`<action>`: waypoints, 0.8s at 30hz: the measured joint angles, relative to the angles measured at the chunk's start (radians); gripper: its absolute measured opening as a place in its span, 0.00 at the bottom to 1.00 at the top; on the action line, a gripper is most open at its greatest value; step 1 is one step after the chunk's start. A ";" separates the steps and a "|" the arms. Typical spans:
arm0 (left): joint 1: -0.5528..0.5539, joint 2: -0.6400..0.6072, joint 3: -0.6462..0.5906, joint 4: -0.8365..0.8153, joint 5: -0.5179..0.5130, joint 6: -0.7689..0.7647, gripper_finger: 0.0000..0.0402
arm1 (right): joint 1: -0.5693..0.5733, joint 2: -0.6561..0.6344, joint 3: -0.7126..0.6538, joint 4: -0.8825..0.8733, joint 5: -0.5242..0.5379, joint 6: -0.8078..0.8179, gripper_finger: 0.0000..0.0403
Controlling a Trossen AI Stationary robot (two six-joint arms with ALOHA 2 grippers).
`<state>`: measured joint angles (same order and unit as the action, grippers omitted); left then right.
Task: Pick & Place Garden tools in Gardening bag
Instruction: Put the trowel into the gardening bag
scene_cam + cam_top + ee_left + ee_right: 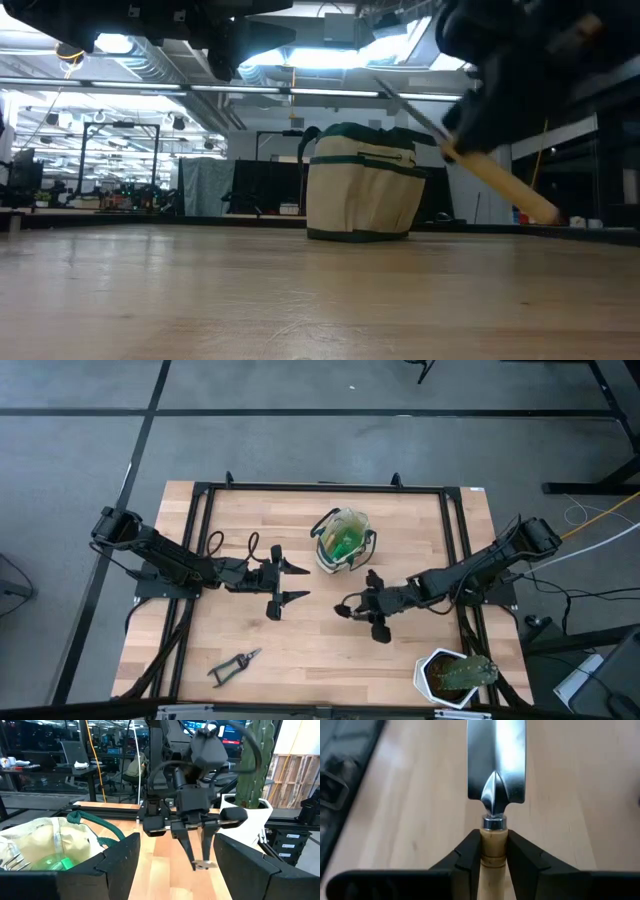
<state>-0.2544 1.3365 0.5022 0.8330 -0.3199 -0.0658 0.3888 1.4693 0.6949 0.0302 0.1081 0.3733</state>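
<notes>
While the left arm waits at centre-left of the high view, we note its gripper [290,584] spread wide and empty, pointing right above bare table.

Shears [234,665]: lower left of the high view, flat on the wood, well apart from both grippers. Not yet collected.

Bag [343,541]: upper centre of the high view, upright, mouth open. We see the green bottle [345,544] already inside; the left wrist view shows the same green shape low in the bag's mouth, at that frame's lower left. Two tools of four are stowed, as we read it.

Right gripper [372,614]: just right of centre in the high view, below the bag and near it. Its fingers [470,854] are clenched on the trowel [495,765], pinching the wooden handle just behind the metal collar, with the silver blade sticking out ahead over the table. In the low view the trowel hangs at upper right, tilted, clear of the table top, to the right of the bag. We judge this tool lifted and in transit, not yet over the bag's mouth.

Pot [452,677] with a plant: lower right of the high view. Not a task item; leave alone.

Status: bottle and hand fork in, trowel in hand, shears untouched. Remaining, in our judgement: carry the trowel above the opening, let go, then fetch the shears from lower left.
</notes>
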 joint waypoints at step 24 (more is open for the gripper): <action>0.000 0.000 0.000 0.000 0.000 0.000 0.62 | 0.110 0.210 0.001 0.559 -0.060 -0.022 0.21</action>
<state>-0.2543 1.3365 0.5019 0.8330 -0.3199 -0.0658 0.4987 1.6789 0.6956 0.5894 0.0479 0.3511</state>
